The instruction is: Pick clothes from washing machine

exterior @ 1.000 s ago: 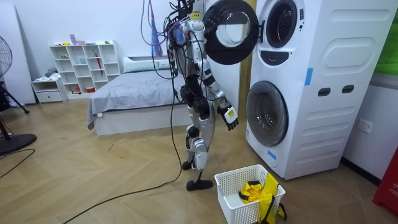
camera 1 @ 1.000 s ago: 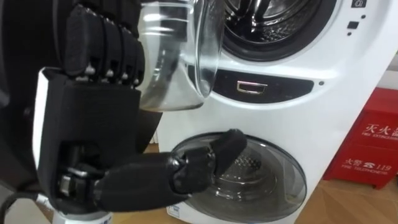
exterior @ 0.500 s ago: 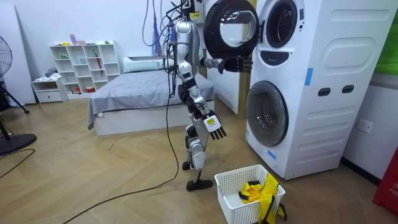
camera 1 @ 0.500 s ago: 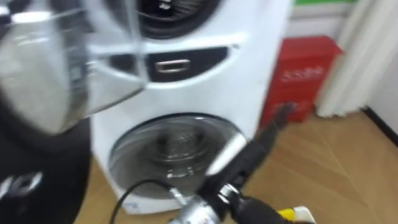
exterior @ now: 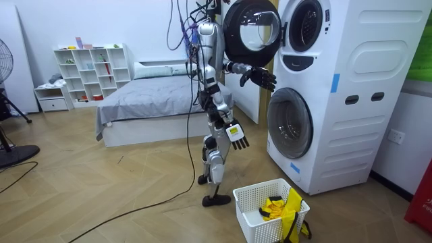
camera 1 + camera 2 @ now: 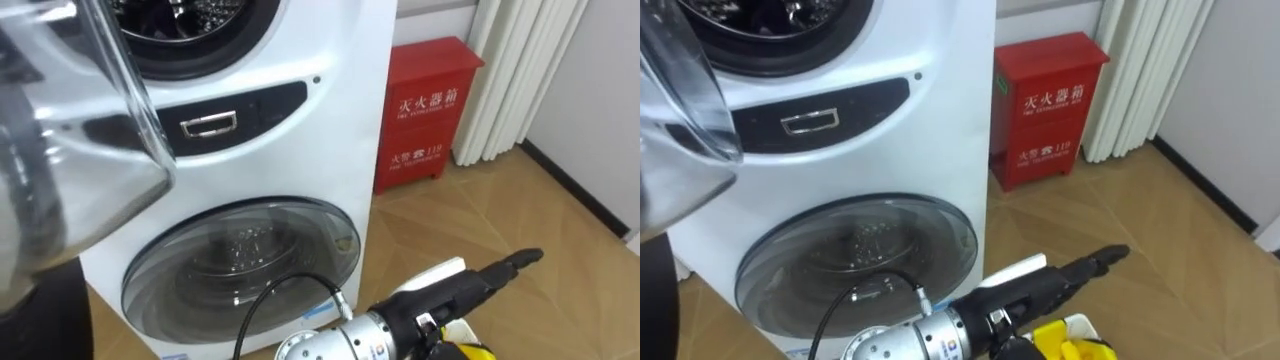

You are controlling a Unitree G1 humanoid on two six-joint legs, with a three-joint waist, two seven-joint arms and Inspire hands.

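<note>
Clothes: a crumpled yellow garment (image 5: 274, 207) lies in a white plastic lattice basket (image 5: 248, 219) on the floor, bottom centre of the room view. Its yellow edge also peeks in at the bottom of both eye views.
Drum: the perforated steel drum (image 6: 195, 15) shows at the top left of the left eye view; what lies inside cannot be made out.
Right hand: the right hand (image 6: 478, 285), black and jointed on a silver wrist, hangs low above the basket, fingers straight and loose, gripping nothing.
Left hand: the left hand (image 5: 260, 77) is raised before the upper machine, upper centre of the room view, fingers spread and relaxed, empty.
Door: the round upper door (image 5: 248, 34) stands swung open, a black ring around a deep bowl of clear glass that bulges across the left side of the eye views.
Machines: two glossy white front-loaders (image 5: 364, 101) are stacked. The lower door (image 6: 240, 270) is shut, a smoky dome in a chrome ring, and a chrome latch (image 6: 208, 125) sits in a dark oval panel above it.
Robot: stands upright just before the stack.
Surroundings: a boxy red cabinet (image 6: 425, 115) and a pleated white curtain (image 6: 520, 70) at right, a herringbone wood floor (image 6: 540, 210), and a grey-covered bed (image 5: 142, 108) behind.
</note>
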